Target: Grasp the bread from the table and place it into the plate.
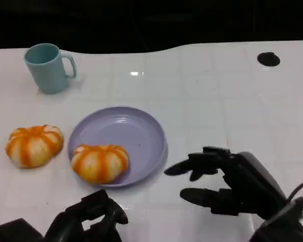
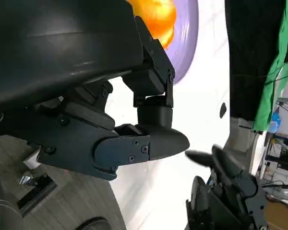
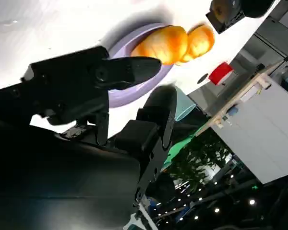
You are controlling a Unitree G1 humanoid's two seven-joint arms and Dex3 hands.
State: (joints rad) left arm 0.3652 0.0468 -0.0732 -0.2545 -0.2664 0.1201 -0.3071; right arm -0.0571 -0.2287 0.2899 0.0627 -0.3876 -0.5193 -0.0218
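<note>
Two breads are seen on the white counter [image 1: 217, 101]. One bread [image 1: 100, 163] lies on the near-left rim of the lavender plate [image 1: 136, 136], partly over the edge toward the near side, so it is already carried by the plate. The other bread [image 1: 34, 145] rests on the bare counter just to the left of the plate, apart from it, and is judged to be the one left to move. It is roundish, slightly wider left to right than near to far.

The left hand [image 1: 93, 219] is seen at the near edge, with its fingers curled loosely and nothing held in them; whether they are fully closed cannot be told. The counter bread lies to the far left of this hand, and the plated bread lies directly beyond it. The right hand [image 1: 224, 184] is held to the right of the plate, fingers spread and pointing left, with nothing grasped. The left hand is clearly the nearer one to the counter bread, but it stays still for now, while the right hand draws back toward the near right.

A teal mug [image 1: 48, 68] stands at the far left, well apart from the plate; its contents cannot be seen.
</note>
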